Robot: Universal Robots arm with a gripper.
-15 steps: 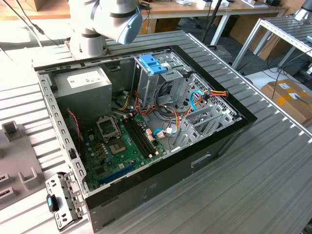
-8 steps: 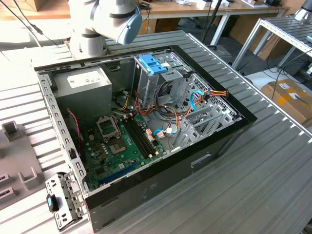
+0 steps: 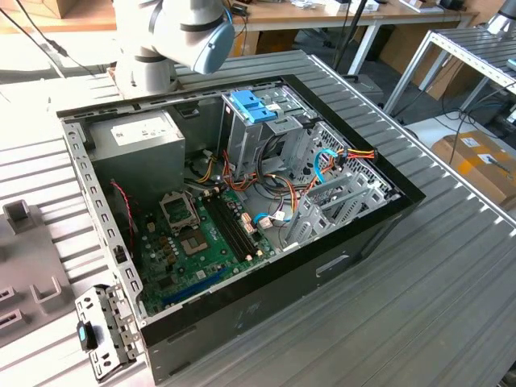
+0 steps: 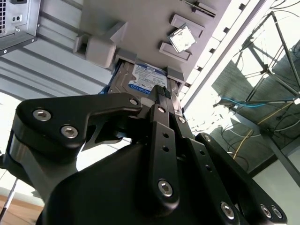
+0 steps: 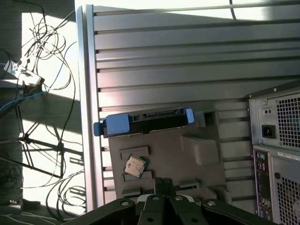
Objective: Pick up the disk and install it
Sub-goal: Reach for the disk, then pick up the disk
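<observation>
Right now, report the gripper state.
Gripper: closed, holding nothing, close to the disk.

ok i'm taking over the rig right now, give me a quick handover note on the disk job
The gripper is shut on nothing, above the grey fixture tray, near the disk but not gripping it.
The disk lies in the tray's slot on the slatted table, outside the open computer case. Its label faces the second wrist view.
Done: nothing; the disk is not picked up.
Left: the pick-up and the install.
</observation>
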